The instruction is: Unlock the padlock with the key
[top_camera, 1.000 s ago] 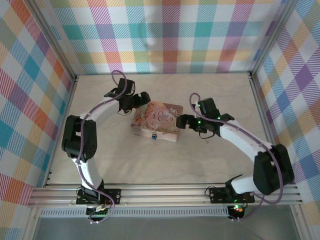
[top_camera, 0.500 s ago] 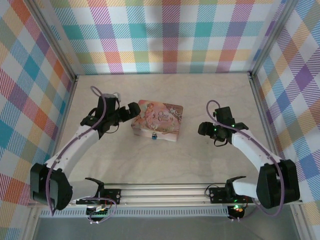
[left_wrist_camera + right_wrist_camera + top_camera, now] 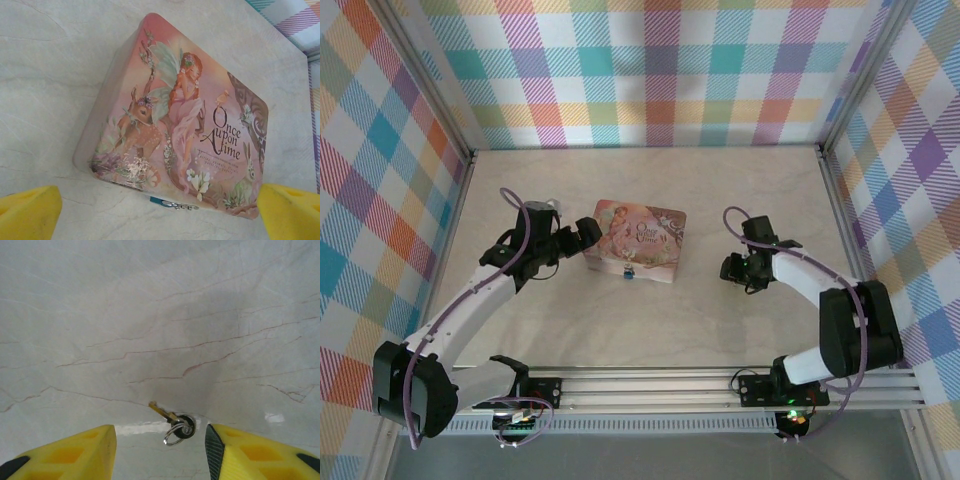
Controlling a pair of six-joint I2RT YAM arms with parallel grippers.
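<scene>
Well, the only writing to read is on the lid of the tin [image 3: 175, 125]: "Once upon a time" in dark curly letters. A couple of finer lines sit beneath it, too small to make out. Around the words are a red-haired fairy with pale wings, a spotted fawn and a rabbit, all on pink.

By count there is one tin, one padlock, one key and two arms with a gripper each.

The tin lies flat near the middle of the tabletop [image 3: 720, 180]. The padlock [image 3: 161, 201] hangs at the tin's near side wall, its blue body and thin silvery shackle just showing below the lid's edge. From above it is a small blue speck against that near wall.

The key [image 3: 161, 410] lies flat on the tabletop toward the right edge, well apart from the tin. It has a brassy blade and a dark head, with one silvery ring looped through.

The left gripper [image 3: 586, 236] sits just beside the tin's left end, its yellow fingers [image 3: 27, 212] spread wide and holding nothing. The right gripper [image 3: 160, 450] hangs low over the key, its fingers [image 3: 260, 455] standing apart on either side of it without touching it.
</scene>
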